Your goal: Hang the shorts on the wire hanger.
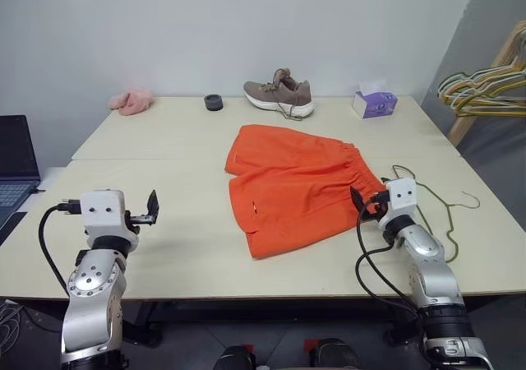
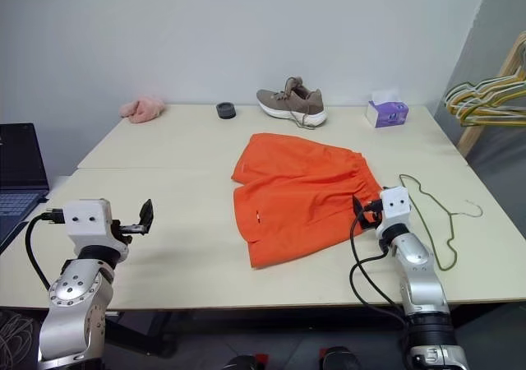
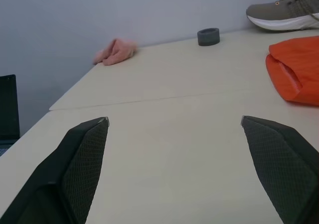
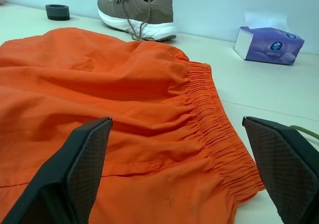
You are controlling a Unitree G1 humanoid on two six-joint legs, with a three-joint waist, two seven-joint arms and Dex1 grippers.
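The bright orange shorts [image 1: 296, 185] lie flat in the middle of the table, their gathered waistband [image 4: 212, 114] toward the right. To the right of them, the thin wire hanger [image 1: 449, 215] lies flat on the table with its hook [image 1: 472, 199] pointing right. My right gripper [image 1: 359, 201] is open and level at the waistband's near corner, between the shorts and the hanger, with nothing between its fingers. My left gripper [image 1: 151, 209] is open over the bare tabletop, well left of the shorts [image 3: 294, 74], and holds nothing.
Along the far edge of the table [image 1: 164, 156] sit a pink cloth [image 1: 131, 100], a small dark ring [image 1: 214, 102], a brown shoe [image 1: 279, 94] and a purple tissue box [image 1: 374, 104]. A laptop [image 1: 15, 164] stands at the left. A bunch of hangers [image 1: 489, 86] hangs at the right.
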